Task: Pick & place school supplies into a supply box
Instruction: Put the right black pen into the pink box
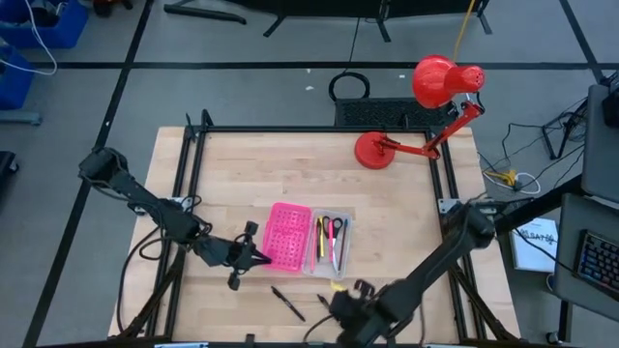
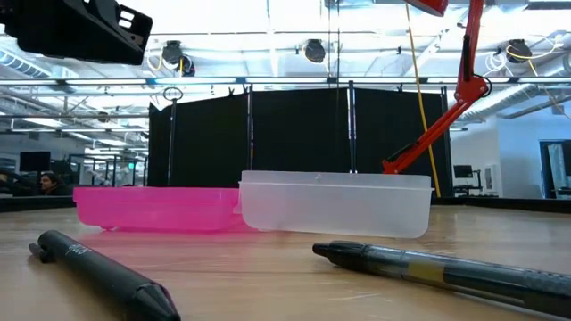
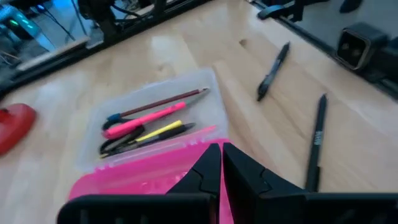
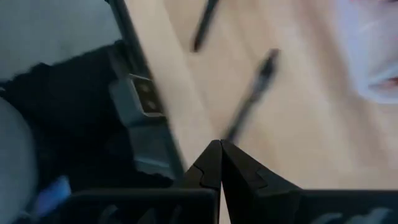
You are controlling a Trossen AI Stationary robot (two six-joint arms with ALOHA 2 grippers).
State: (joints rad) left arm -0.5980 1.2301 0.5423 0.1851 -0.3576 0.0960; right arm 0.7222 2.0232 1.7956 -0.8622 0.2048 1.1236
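Note:
The supply box lies open on the table: its pink perforated lid half (image 1: pixel 287 237) lies flat beside the clear half (image 1: pixel 329 242). The clear half (image 3: pixel 155 121) holds a pink pen, a yellow one and a brown pencil. Two black pens (image 3: pixel 273 70) (image 3: pixel 316 143) lie loose on the wood near the table's near edge. My left gripper (image 3: pixel 220 149) is shut, its tips well above the lid's left edge (image 1: pixel 269 253). My right gripper (image 4: pixel 221 144) is shut too, and hangs above the near edge over one loose pen (image 4: pixel 252 106), clear of it. My left gripper comes at the pink lid's left edge (image 3: pixel 186 163) slanting down from the table's left. Its fingers are high above the lid and do not touch it.
A red desk lamp (image 1: pixel 426 106) stands at the far right, its round base (image 1: pixel 375 150) on the table. A black frame (image 1: pixel 193 145) runs along the table's edges. Bare wood lies between the box and the lamp.

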